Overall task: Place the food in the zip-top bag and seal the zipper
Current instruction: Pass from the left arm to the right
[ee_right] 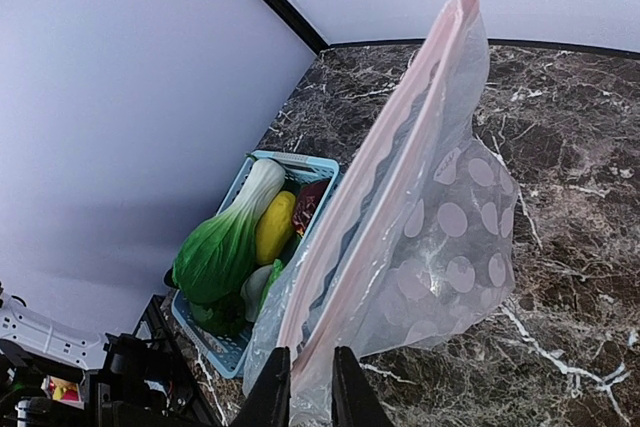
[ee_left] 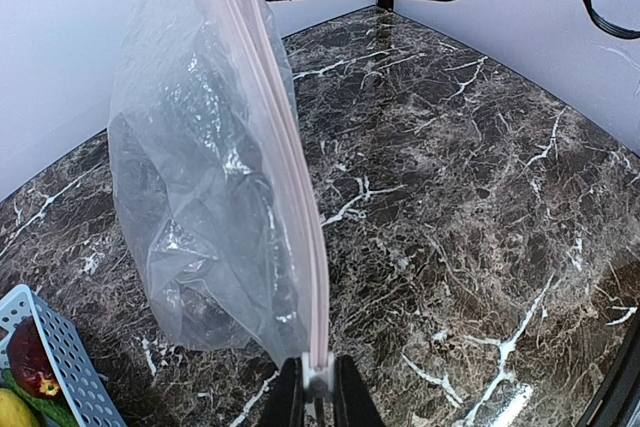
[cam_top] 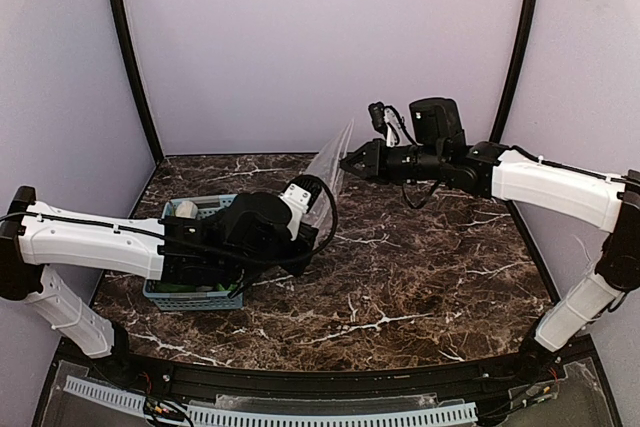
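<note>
The left gripper [ee_left: 318,387] has its fingers pressed together on one end of the zipper [ee_left: 297,197], the pale pink strip caught flat between the pads. At the other end, the right gripper [ee_right: 305,387] has its fingers drawn close with the mouth edge of the zip-top bag [ee_right: 440,237] between them, and it appears to be pinched there. Held from both ends, the mouth runs taut as a slanted line in the air. The clear pouch hangs from it above the worktop [cam_top: 420,277], toward the middle of the back edge. This looks like a hold meant to steady the mouth so it can be opened or loaded. Whether the two halves of the strip are pressed shut along their whole length cannot be told; from the right wrist they look slightly parted near the middle.

The bag looks empty, showing only crinkled film and pale dots. All the visible food lies in the light blue basket [ee_right: 290,158], which stands near the worktop's left edge, partly under the left arm. It holds a green leafy bunch [ee_right: 220,252], a yellow oval piece [ee_right: 274,229] and a dark red fruit [ee_right: 310,202]. Nothing appears to be loaded yet.
</note>
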You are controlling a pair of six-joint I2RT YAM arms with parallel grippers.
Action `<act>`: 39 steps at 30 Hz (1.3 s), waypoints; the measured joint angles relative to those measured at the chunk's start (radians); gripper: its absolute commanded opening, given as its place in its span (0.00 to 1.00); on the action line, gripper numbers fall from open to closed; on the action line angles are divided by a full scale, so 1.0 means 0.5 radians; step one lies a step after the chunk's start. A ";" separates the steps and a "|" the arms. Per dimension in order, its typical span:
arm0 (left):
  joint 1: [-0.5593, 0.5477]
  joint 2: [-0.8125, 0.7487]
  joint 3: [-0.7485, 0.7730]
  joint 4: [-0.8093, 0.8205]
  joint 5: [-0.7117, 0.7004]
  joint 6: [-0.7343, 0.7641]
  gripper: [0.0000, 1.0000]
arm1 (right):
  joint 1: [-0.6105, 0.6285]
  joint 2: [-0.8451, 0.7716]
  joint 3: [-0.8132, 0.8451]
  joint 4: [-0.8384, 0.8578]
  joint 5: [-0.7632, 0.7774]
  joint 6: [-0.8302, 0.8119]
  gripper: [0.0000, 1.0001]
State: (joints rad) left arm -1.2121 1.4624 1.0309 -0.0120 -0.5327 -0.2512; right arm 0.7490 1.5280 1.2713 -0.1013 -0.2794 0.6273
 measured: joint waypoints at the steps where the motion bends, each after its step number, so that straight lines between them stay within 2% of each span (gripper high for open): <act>1: 0.000 0.000 0.000 0.000 0.000 0.000 0.01 | 0.000 0.000 0.000 0.000 0.000 -0.001 0.15; 7: 0.000 0.000 0.000 0.001 0.004 0.002 0.01 | 0.000 0.010 0.000 0.005 -0.001 0.000 0.15; 11: 0.000 0.000 0.000 0.000 0.006 0.001 0.01 | 0.000 0.040 0.000 0.008 -0.001 0.001 0.21; 16: 0.000 0.000 0.000 0.000 0.019 0.001 0.01 | 0.000 0.071 0.001 0.008 -0.001 0.006 0.21; 25: 0.000 0.008 0.000 0.000 0.036 0.002 0.01 | 0.001 0.137 0.019 0.008 -0.012 0.015 0.12; 34: 0.000 0.032 -0.011 0.001 0.043 0.002 0.01 | 0.001 0.212 0.037 0.037 -0.080 0.050 0.13; 39: 0.000 0.034 -0.012 0.001 0.056 0.002 0.01 | 0.001 0.247 0.047 0.061 -0.116 0.069 0.03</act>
State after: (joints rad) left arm -1.2121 1.4792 1.0248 -0.0116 -0.5049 -0.2504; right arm 0.7494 1.6516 1.2945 -0.0708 -0.3374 0.6621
